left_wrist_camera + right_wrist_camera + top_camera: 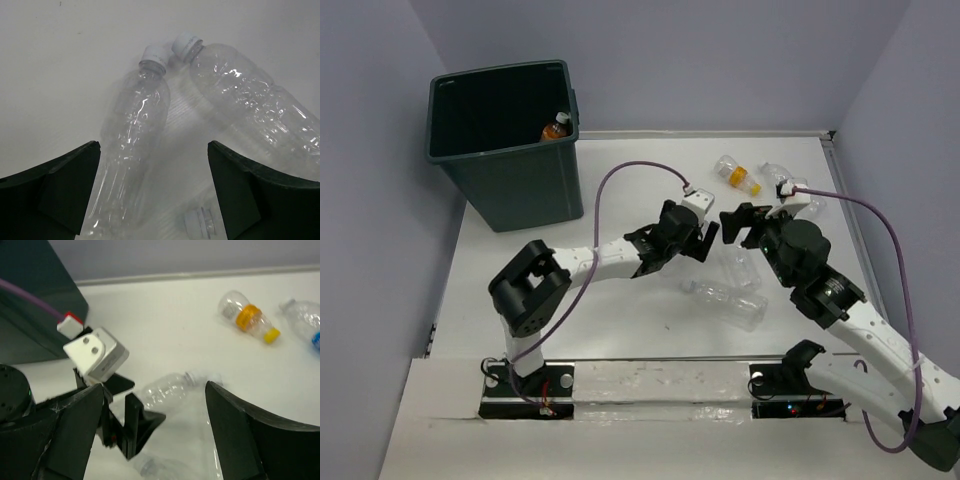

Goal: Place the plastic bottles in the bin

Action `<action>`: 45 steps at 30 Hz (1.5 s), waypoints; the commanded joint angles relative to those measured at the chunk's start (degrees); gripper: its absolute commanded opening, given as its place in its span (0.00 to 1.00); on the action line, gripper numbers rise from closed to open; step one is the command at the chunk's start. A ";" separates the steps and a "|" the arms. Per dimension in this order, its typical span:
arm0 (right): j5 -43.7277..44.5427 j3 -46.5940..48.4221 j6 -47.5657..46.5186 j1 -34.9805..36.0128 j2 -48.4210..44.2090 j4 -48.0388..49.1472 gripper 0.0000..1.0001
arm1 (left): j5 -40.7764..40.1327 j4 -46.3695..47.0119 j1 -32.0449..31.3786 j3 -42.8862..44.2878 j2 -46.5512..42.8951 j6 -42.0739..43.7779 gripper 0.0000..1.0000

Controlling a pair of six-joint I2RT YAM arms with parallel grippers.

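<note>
Left pincer (154,195) hangs spread over a clear bottle (132,145).

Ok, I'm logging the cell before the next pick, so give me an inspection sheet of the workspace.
Surface: white table, bottles lying on it.
Job's things: tall dark grey-green rectangular plastic bin at far left, one white-capped orange bottle inside; three clear white-capped plastic bottles lying below the grippers; small yellow-capped orange-labelled bottle and clear blue-labelled bottle at far right.
Clutter: nothing seen.
Grippers: left gripper open above the three clear bottles; right gripper open, holding nothing.
Cables: purple cables, one looping from each wrist.
Surroundings: pale lilac walls.
</note>
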 commanded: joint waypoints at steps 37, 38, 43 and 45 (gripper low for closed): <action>-17.03 8.46 -3.77 -20.78 38.63 -10.07 0.88 | 2.34 -1.80 20.51 21.43 -21.36 -2.90 0.69; -17.21 8.99 -4.21 -20.78 40.20 -10.42 0.87 | 2.34 -2.16 22.09 22.31 -21.72 -3.25 0.69; -15.54 10.49 -5.27 -20.78 43.38 -10.77 0.86 | 0.32 -4.97 31.50 28.47 -21.02 -2.55 0.69; -15.45 10.93 -5.71 -20.78 44.08 -10.69 0.82 | -0.03 -5.50 36.51 31.01 -20.14 -2.55 0.70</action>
